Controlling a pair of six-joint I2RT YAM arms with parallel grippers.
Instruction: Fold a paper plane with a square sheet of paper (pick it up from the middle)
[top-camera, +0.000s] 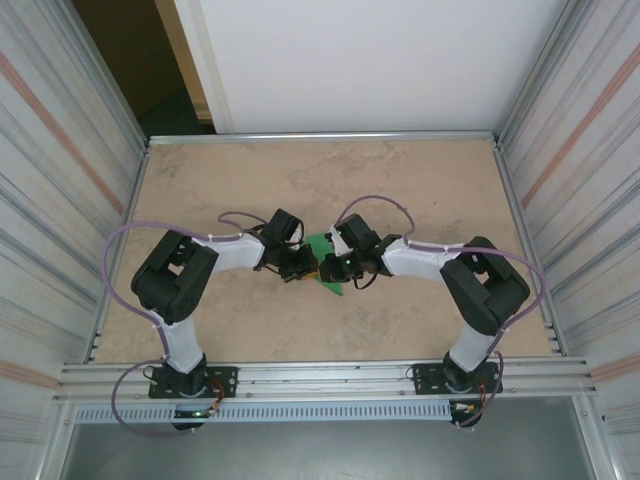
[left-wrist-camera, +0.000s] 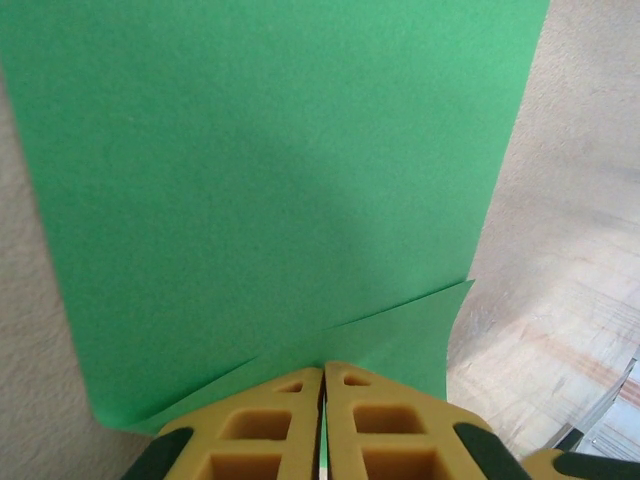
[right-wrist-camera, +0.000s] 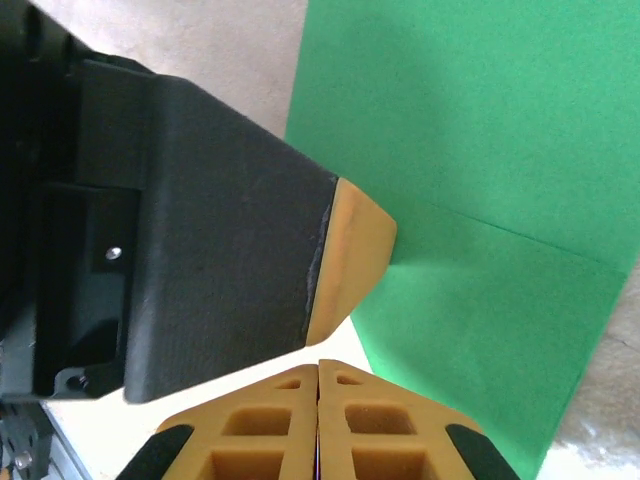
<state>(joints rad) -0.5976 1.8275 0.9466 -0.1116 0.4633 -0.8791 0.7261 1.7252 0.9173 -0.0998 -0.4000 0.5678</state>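
The creased green paper sheet (left-wrist-camera: 280, 200) is under the slightly open left hand (left-wrist-camera: 322, 375); the right hand (right-wrist-camera: 318, 370) is clenched just beside it.

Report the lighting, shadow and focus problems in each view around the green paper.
Top external: even soft light, no glare, but the green paper is tiny in frame. Left wrist: a broad soft shadow darkens the paper's middle; the table at lower right is washed out. Right wrist: paper evenly lit and sharp; table at lower left blown white.
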